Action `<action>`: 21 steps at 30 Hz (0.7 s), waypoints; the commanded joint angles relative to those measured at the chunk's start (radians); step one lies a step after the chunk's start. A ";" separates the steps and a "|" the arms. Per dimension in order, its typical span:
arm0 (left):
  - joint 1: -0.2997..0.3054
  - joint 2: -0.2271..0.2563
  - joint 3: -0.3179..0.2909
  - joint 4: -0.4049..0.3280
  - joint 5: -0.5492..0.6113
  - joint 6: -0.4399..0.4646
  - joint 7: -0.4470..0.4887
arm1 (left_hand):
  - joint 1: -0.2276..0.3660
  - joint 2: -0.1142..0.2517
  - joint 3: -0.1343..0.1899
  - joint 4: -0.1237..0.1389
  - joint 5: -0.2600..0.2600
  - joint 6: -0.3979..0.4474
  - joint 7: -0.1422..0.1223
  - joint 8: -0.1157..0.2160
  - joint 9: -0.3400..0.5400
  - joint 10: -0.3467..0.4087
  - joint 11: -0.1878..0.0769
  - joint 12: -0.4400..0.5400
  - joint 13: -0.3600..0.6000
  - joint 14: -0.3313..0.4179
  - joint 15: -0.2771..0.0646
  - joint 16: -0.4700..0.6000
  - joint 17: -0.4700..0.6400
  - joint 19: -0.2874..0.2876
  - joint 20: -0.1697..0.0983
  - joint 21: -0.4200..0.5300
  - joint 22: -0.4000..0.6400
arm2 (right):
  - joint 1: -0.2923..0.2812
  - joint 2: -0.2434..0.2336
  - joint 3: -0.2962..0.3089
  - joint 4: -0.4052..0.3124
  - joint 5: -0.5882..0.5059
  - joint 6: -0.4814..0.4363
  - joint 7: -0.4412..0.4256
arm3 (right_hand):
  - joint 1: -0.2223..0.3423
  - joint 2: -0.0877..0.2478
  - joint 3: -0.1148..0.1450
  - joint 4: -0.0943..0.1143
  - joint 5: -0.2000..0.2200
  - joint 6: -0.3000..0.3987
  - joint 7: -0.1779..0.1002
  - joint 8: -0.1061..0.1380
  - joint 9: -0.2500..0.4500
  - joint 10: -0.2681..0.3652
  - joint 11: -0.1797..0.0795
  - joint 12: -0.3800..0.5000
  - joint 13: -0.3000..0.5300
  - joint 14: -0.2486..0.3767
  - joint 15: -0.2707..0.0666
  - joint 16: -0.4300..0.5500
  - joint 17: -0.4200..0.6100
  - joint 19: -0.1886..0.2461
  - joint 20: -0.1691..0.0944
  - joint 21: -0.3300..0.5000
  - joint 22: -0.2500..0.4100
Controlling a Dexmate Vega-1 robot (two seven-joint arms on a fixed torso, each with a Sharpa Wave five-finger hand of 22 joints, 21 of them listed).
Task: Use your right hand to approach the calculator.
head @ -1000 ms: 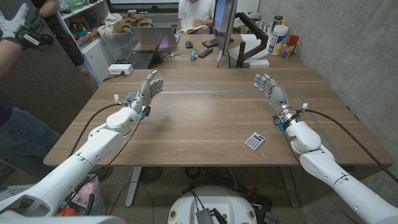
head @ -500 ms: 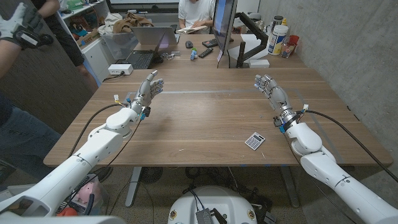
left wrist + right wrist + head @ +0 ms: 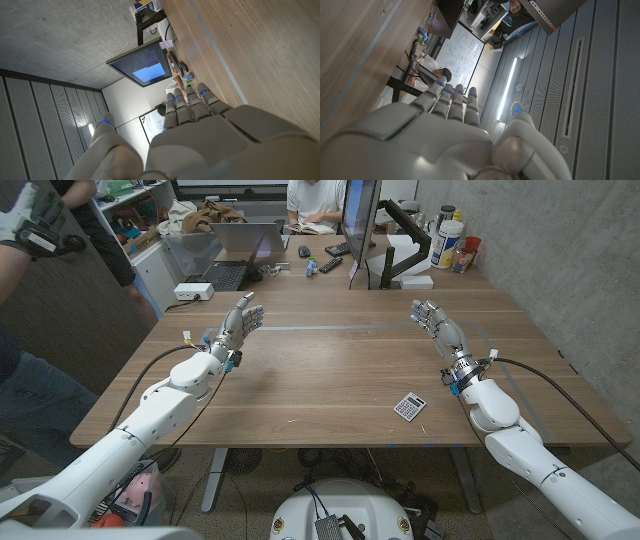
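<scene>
A small grey calculator lies on the wooden table near the front edge, right of centre. My right hand is raised over the table's right side, fingers extended and apart, holding nothing; it stands well behind the calculator and a little to its right. My left hand is up over the left side, fingers extended, empty. The wrist views show the palm of my right hand and of my left hand with fingers straight.
At the table's far end stand a laptop, a monitor, a white box and several bottles. A person sits behind the table; another person's gloved hand shows at far left.
My right hand has drifted very slightly to the right. The left hand and calculator stay put.
</scene>
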 commanded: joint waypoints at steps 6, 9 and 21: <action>0.001 0.008 -0.002 -0.008 0.001 0.018 0.005 | 0.007 -0.002 -0.006 0.000 0.004 0.013 0.001 0.002 0.003 0.004 -0.001 -0.001 0.001 0.006 -0.012 -0.004 0.004 0.011 -0.031 -0.008 0.004 | -0.023 -0.015 0.014 -0.019 -0.045 0.012 -0.026 | 0.016 0.000 0.004 -0.005 0.006 -0.001 -0.006 -0.004 0.004 -0.004 -0.005 -0.006 0.005 0.004 -0.002 -0.002 0.003 0.004 -0.033 -0.003 0.004; 0.001 0.009 0.000 -0.007 0.002 0.020 0.002 | 0.007 -0.001 -0.006 0.000 0.004 0.013 0.001 0.002 0.003 0.004 -0.001 -0.001 0.001 0.006 -0.012 -0.004 0.004 0.012 -0.030 -0.009 0.004 | -0.026 -0.016 0.016 -0.022 -0.046 0.010 -0.028 | 0.018 0.000 0.004 -0.006 0.007 -0.002 -0.010 -0.004 0.005 -0.005 -0.005 -0.006 0.005 0.004 0.001 -0.002 0.003 0.005 -0.031 -0.003 0.004; 0.001 0.012 0.002 -0.005 0.002 0.022 -0.002 | 0.008 -0.001 -0.009 0.001 0.005 0.014 -0.001 0.000 0.003 0.004 -0.004 -0.001 0.002 0.006 -0.012 -0.004 0.004 0.013 -0.022 -0.016 0.004 | -0.035 -0.026 0.017 -0.030 -0.064 0.010 -0.030 | 0.025 -0.002 0.004 -0.010 0.007 0.009 -0.031 -0.001 0.005 -0.004 -0.011 -0.006 0.006 0.005 0.002 -0.002 0.002 0.005 -0.023 -0.004 0.003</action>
